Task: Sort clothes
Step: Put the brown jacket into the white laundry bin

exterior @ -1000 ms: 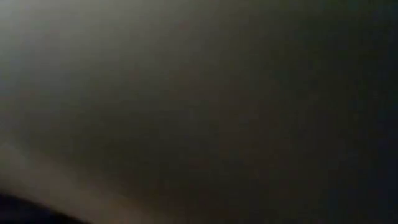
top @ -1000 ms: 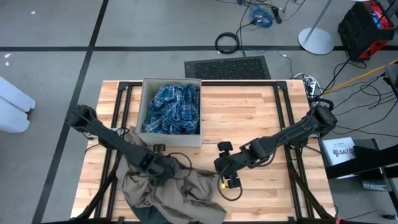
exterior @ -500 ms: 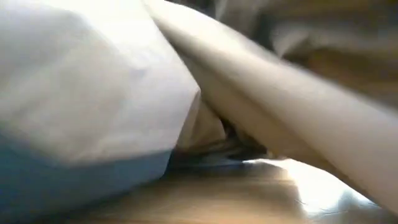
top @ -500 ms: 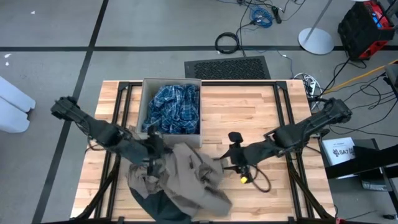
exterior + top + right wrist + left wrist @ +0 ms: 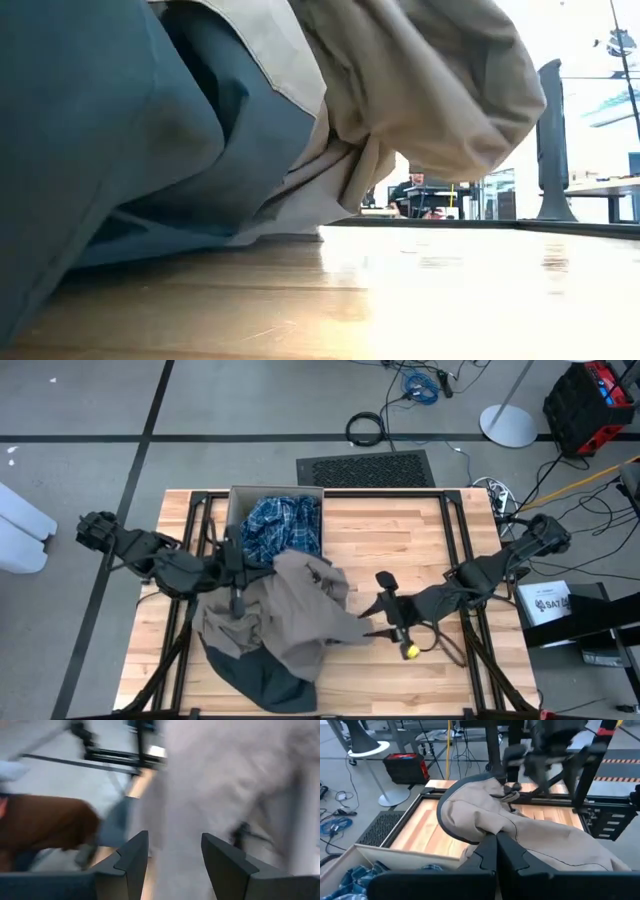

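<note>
- Two dark robot arms reach in from the left and right edges of the high view, over a wooden table seen from straight above.
- Left gripper, lower left of centre in the high view, is pinched closed on the khaki-tan garment; the left wrist view confirms this, its two fingers pressed together with tan cloth caught between them.
- Khaki-tan garment lies in a rumpled heap across the lower middle of the high view, its upper part lifted over the near wall of the cardboard box.
- Dark navy garment shows from under the tan one at the bottom of the high view; the low view fills its left half with this dark cloth, the tan fabric draped above it to the right.
- Blue-and-white plaid garment sits inside the box, upper centre-left of the high view; the left wrist view catches only a corner of it at lower left.
- Right gripper, lower right of centre in the high view, is at the tan garment's right edge. Its wrist view shows the fingers spread apart with pale cloth beyond them; whether they grip it I cannot tell.
- The low view shows a person, seated far back in the room at centre right.
</note>
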You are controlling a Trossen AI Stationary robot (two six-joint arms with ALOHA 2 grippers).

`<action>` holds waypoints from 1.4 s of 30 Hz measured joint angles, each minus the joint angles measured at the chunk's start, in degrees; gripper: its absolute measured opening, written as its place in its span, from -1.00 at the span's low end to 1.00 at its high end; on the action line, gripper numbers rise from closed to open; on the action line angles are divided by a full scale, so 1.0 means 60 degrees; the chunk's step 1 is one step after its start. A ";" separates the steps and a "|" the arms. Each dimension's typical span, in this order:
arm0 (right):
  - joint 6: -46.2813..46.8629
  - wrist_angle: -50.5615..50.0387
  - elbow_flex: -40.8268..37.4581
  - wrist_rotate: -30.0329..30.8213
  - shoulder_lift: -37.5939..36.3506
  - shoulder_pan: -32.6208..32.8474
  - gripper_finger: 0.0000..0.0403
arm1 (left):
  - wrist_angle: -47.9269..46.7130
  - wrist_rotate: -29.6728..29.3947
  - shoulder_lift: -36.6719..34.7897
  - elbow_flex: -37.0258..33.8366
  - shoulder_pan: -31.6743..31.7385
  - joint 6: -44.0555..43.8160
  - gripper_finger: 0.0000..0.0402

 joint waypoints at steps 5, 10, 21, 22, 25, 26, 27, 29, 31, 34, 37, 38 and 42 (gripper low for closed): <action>0.0413 -0.0271 -0.0007 0.1261 0.0620 -0.0111 -0.15 | -0.0014 0.0075 0.0000 0.0038 0.0092 0.0040 -1.00; 0.0412 -0.0202 -0.0007 0.1220 0.1426 -0.0087 -0.15 | -0.0008 0.0083 0.0000 0.0038 0.0345 0.0040 -1.00; 0.0755 0.0619 -0.0007 0.2185 0.2983 -0.0611 -0.17 | 0.0031 0.0574 -0.0036 0.0038 0.0889 0.0284 -1.00; 0.0702 0.0705 -0.0007 0.2363 0.3096 -0.0677 -0.20 | 0.0028 0.0574 -0.0036 0.0038 0.0912 0.0284 -1.00; 0.0588 0.0738 -0.0011 0.2529 0.3196 -0.0783 -0.49 | -0.0004 0.0585 -0.0036 0.0038 0.0924 0.0273 -1.00; 0.0491 0.0725 -0.0007 0.2544 0.3184 -0.0788 -0.66 | -0.0007 0.0589 -0.0036 0.0038 0.0923 0.0269 -1.00; 0.0339 0.0673 -0.0007 0.2547 0.3128 -0.0792 -0.82 | -0.0007 0.0589 -0.0036 0.0038 0.0921 0.0269 -1.00; 0.0142 0.0587 -0.0004 0.2580 0.2919 -0.0789 -0.93 | 0.0006 0.0590 -0.0036 0.0038 0.0920 0.0235 -1.00; 0.0118 0.0174 0.0197 0.2807 0.2526 -0.0715 -0.98 | 0.0088 0.0638 -0.0036 0.0041 0.0920 0.0218 -1.00; -0.0007 -0.0899 0.0712 0.4435 0.1721 -0.0335 -0.99 | 0.0869 0.1009 0.0040 0.0041 0.0912 0.0311 -1.00; -0.0808 -0.1317 0.1200 0.6935 0.0828 0.0238 -1.00 | 0.2272 0.1664 0.0146 0.0041 0.0905 0.0948 -1.00; -0.1264 -0.1202 0.1338 0.7778 0.0490 0.0460 -1.00 | 0.2840 0.1823 0.0177 0.0041 0.0904 0.1225 -1.00; -0.4653 0.1066 0.1632 0.9560 -0.0724 0.0945 -1.00 | 0.5118 0.1832 0.0278 0.0041 0.0976 0.2444 -1.00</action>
